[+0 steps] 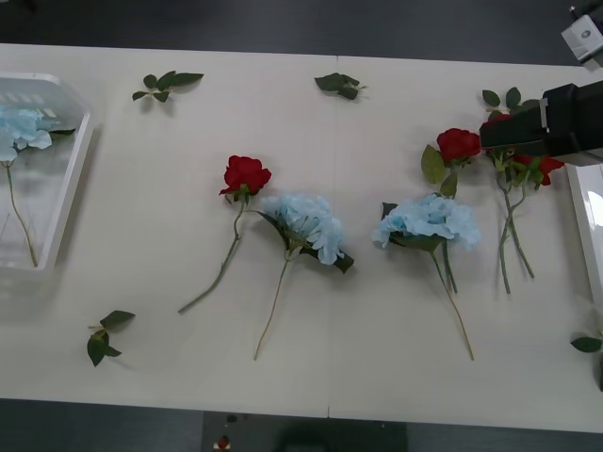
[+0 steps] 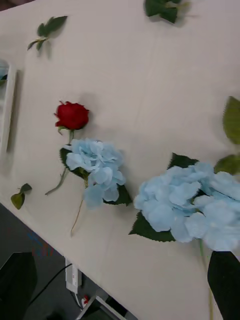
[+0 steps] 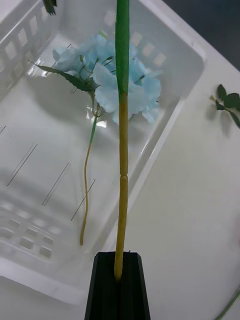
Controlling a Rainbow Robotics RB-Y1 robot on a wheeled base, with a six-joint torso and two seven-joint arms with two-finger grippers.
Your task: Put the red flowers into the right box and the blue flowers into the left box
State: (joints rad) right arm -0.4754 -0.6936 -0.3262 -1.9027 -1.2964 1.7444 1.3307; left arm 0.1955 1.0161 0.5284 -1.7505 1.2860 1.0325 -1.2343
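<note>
My left gripper point(image 3: 118, 280) is shut on a tan-green flower stem point(image 3: 121, 165) that rises over the left box point(image 3: 165, 145); its head is out of the picture. In that box point(image 1: 71, 188) lies a blue flower point(image 3: 107, 75). On the table lie two blue flowers point(image 1: 306, 224) point(image 1: 429, 219) and red flowers point(image 1: 246, 174) point(image 1: 459, 144) point(image 1: 545, 168). My right gripper point(image 1: 499, 137) hovers over the rightmost red flowers, and in its wrist view it point(image 2: 121, 255) stands open above a blue flower point(image 2: 190, 210). The right box point(image 1: 586, 226) shows at the right edge.
Loose green leaf sprigs lie on the table at the back left point(image 1: 167, 85), back middle point(image 1: 337, 85), front left point(image 1: 104, 337) and front right point(image 1: 586, 344). The table's front edge point(image 1: 330, 414) runs close below the flower stems.
</note>
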